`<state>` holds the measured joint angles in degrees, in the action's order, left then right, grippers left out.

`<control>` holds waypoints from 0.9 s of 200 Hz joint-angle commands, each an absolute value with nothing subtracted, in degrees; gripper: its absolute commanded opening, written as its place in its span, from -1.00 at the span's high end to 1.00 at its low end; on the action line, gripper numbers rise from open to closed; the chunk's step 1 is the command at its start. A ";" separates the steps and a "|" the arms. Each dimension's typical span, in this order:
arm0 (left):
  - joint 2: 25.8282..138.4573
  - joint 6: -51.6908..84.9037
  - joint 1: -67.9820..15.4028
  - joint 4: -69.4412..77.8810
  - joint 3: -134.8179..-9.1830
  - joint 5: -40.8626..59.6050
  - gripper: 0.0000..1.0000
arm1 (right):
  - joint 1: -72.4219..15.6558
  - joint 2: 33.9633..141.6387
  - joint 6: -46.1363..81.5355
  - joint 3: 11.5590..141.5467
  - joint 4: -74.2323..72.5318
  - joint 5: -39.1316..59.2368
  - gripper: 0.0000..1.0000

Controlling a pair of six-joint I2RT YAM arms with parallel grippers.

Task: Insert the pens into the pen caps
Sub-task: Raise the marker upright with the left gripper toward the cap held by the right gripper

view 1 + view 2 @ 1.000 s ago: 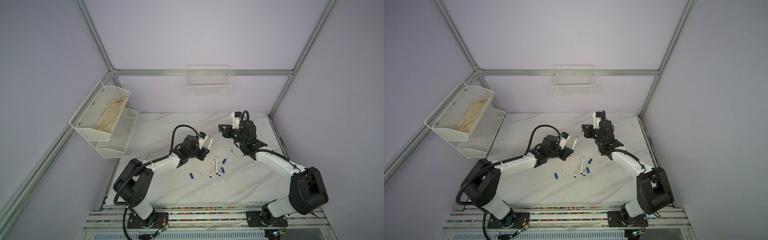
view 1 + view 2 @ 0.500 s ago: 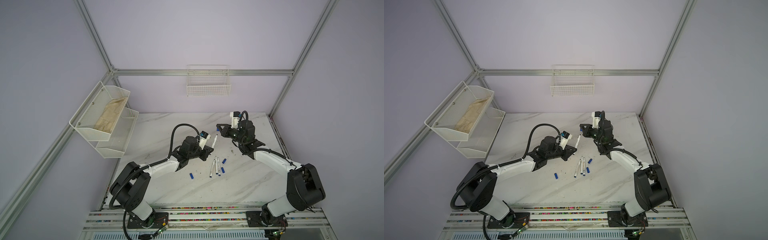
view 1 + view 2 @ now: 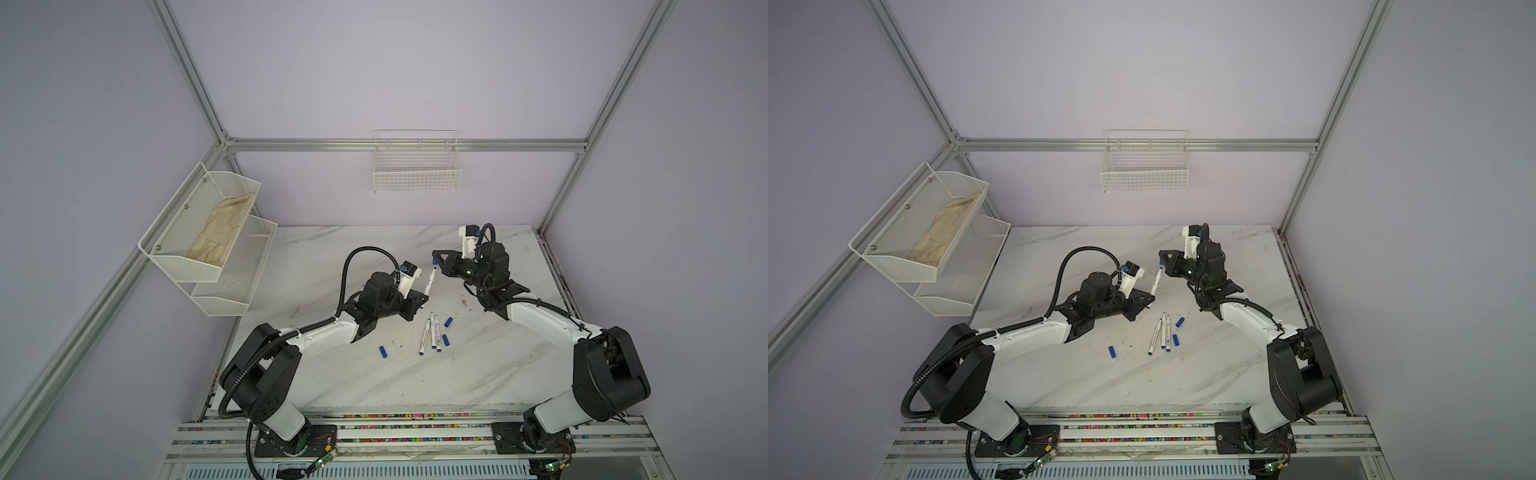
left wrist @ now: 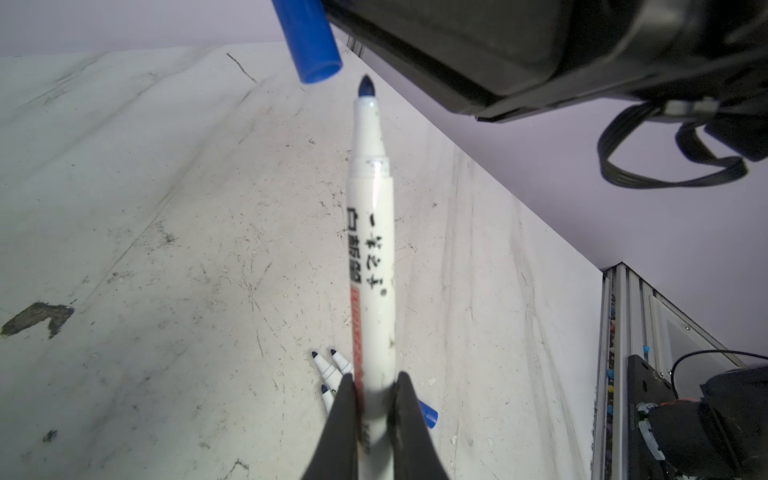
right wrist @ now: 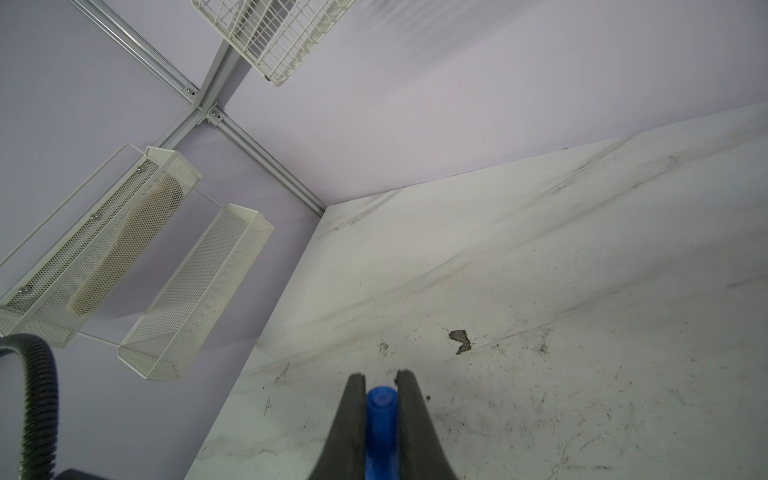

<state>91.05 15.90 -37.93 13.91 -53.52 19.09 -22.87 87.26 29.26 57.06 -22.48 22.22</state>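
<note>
Our left pincer [image 4: 374, 388] is clamped on the lower barrel of one pen [image 4: 372, 249]; this pen is held above the tabletop [image 3: 490, 374], with its dark tip pointing toward the right arm. Our right pincer [image 5: 381, 380] is clamped on a blue cap [image 5: 380, 419]; in the left wrist view the open end of this cap stands just beside the pen tip, with a small gap, and is not yet over it. Three other pens [image 3: 430, 337] lie close together on the tabletop between the arms; three loose caps [image 3: 445, 340] lie there too, two just beside these pens and one more to the left.
</note>
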 commanded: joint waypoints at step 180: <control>92.11 15.19 -38.05 14.83 -53.79 19.29 1.00 | -23.14 83.59 25.75 56.60 -20.35 24.13 1.00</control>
<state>91.92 15.75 -37.93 13.67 -53.52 19.09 -22.87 85.60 26.98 56.75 -21.08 23.64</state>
